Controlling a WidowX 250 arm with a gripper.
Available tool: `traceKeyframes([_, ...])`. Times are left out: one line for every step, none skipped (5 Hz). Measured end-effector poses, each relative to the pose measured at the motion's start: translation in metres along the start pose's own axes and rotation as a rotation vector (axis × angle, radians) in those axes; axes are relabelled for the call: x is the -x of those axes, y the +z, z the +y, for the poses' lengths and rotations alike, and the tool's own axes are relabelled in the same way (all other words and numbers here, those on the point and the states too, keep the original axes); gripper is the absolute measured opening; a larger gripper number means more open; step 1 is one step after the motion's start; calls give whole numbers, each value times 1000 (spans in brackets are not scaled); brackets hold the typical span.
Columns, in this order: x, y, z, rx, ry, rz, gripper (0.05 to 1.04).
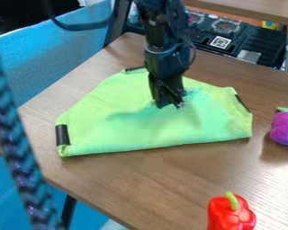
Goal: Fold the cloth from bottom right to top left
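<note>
The black gripper [169, 104] hangs down from the top of the camera view, with its tips at the middle of the green cloth [92, 119]. The cloth lies on the brown table with a long, nearly straight edge toward the front. Black strips mark its left corner, its back corner and its right side. A greener, bluish area of fabric spreads around and below the gripper's tips. Whether the tips pinch any fabric cannot be made out.
A purple toy [285, 127] with a green top sits right of the cloth. The red toy pepper [231, 213] stands near the front. Behind the table is a black toy stove [231, 39]. A dark braided cable [17, 148] crosses the left side, with blue chairs beyond.
</note>
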State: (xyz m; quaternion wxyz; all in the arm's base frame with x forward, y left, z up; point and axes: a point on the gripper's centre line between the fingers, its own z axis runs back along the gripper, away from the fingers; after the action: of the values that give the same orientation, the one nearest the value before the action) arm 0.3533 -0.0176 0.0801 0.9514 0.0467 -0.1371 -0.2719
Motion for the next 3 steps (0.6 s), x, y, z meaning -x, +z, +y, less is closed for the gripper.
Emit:
traceKeyframes([-12,-7,34,-6,78,23,59])
traceKeyframes([-29,-1,58,2,135,14,59])
traceKeyframes([-38,0,81,8,181,33,59])
